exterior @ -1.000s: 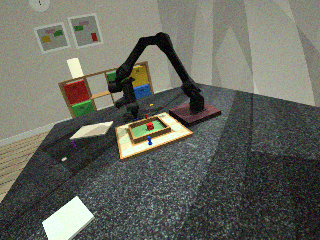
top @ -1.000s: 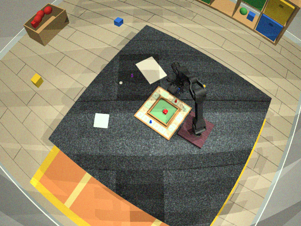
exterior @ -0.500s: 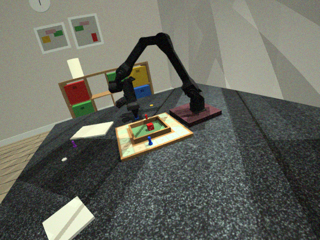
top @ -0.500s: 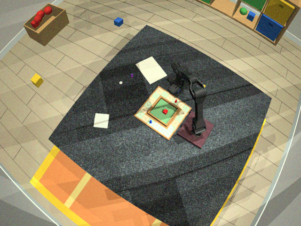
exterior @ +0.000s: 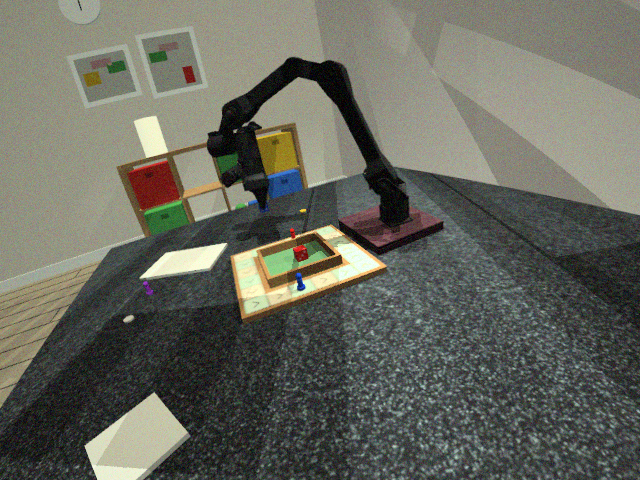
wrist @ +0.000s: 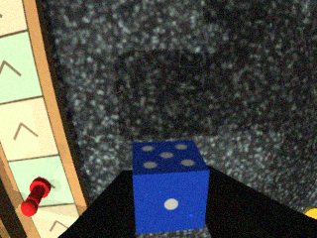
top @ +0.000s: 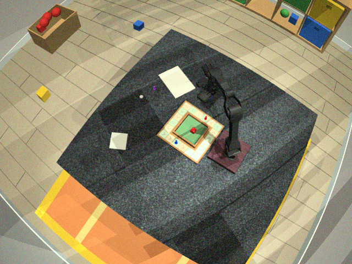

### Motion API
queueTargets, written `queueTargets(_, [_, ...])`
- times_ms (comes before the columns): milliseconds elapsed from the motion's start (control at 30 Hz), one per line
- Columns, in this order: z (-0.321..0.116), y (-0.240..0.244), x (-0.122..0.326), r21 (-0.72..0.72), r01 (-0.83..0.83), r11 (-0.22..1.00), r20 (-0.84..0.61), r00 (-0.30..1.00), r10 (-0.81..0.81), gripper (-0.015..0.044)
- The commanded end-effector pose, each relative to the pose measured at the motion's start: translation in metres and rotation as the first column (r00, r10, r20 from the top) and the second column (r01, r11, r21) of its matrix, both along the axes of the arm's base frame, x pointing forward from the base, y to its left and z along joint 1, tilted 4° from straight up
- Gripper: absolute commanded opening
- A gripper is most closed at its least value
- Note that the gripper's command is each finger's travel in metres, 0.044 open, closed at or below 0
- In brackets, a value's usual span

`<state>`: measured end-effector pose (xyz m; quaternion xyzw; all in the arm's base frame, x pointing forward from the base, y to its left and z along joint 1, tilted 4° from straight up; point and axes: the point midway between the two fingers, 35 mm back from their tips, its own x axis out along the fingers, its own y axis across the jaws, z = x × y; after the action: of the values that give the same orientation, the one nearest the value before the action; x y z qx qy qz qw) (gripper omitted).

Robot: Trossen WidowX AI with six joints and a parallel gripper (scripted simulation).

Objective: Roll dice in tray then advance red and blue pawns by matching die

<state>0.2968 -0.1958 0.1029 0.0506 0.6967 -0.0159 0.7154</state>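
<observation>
Clamped on the blue cube die with white pips (top: pixel 210 99) (exterior: pixel 264 210) (wrist: pixel 169 200), at bottom centre of the wrist view, with the black gripper (top: pixel 210 98) (exterior: pixel 264 206) (wrist: pixel 165 178). Lying inside the square wood-walled, green-floored tray (top: pixel 185 125) (exterior: pixel 305 271), mid-frame from above: one red cube die (exterior: pixel 300 253) (top: pixel 193 130). Held in the open wooden box (top: pixel 66 29), upper left from above: red balls (top: pixel 55 11) and a partly hidden red block (top: pixel 40 27). Cut off at the wrist view's right edge: a yellow object (wrist: pixel 312 213) (exterior: pixel 302 210), hidden from above. Visible at that view's lower left: the red plastic-looking pawn (top: pixel 205 117) (exterior: pixel 292 233) (wrist: pixel 36 195), without the blue pawn (top: pixel 176 142) (exterior: pixel 300 282) shown elsewhere.
</observation>
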Motion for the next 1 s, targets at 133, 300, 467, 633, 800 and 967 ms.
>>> queueTargets(133, [0.036,-0.001,-0.005,-0.006,-0.005,1.000,0.004,1.000,0.005,0.0000])
queueTargets(300, [0.035,0.007,-0.002,-0.006,-0.013,1.000,0.004,1.000,0.013,0.0000])
queueTargets(467, [0.030,0.037,0.007,-0.005,-0.039,0.999,0.006,0.999,0.039,0.0000])
queueTargets(633, [0.024,0.067,0.013,-0.004,-0.066,0.998,0.008,0.998,0.066,0.0000])
queueTargets(800, [0.019,0.097,0.016,-0.002,-0.092,0.996,0.010,0.996,0.092,0.0000])
queueTargets(967, [0.013,0.126,0.016,0.000,-0.118,0.993,0.012,0.993,0.118,0.0000])
